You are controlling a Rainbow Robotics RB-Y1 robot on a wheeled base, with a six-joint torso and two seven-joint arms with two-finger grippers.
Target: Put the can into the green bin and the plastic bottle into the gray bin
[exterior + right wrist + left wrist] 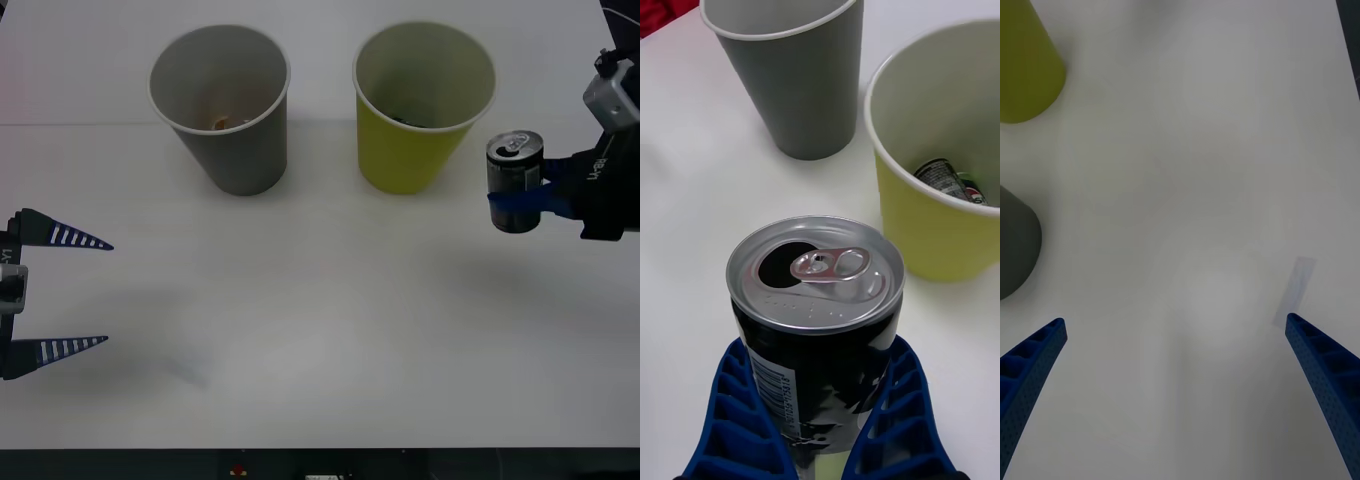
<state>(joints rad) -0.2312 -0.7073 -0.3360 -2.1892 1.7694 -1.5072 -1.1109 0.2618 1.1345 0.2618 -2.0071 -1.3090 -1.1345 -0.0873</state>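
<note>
The can (514, 180) (816, 330), dark with a silver opened top, is upright between the blue fingers of my right gripper (512, 205) (818, 349), which is shut on it. It hangs just right of the green bin (410, 150) (940, 232), its top above the rim. The gray bin (240, 150) (801, 90) stands left of the green one. My left gripper (107, 292) (1174, 321) is open over bare table at the left edge, with nothing between its fingers. The plastic bottle is out of view.
Another dark can (944, 176) lies inside the green bin. A small brownish thing (222, 123) sits at the bottom of the gray bin. The white table (320, 350) runs wide toward its front edge. A pale strip (1296, 289) lies on the table by the left gripper.
</note>
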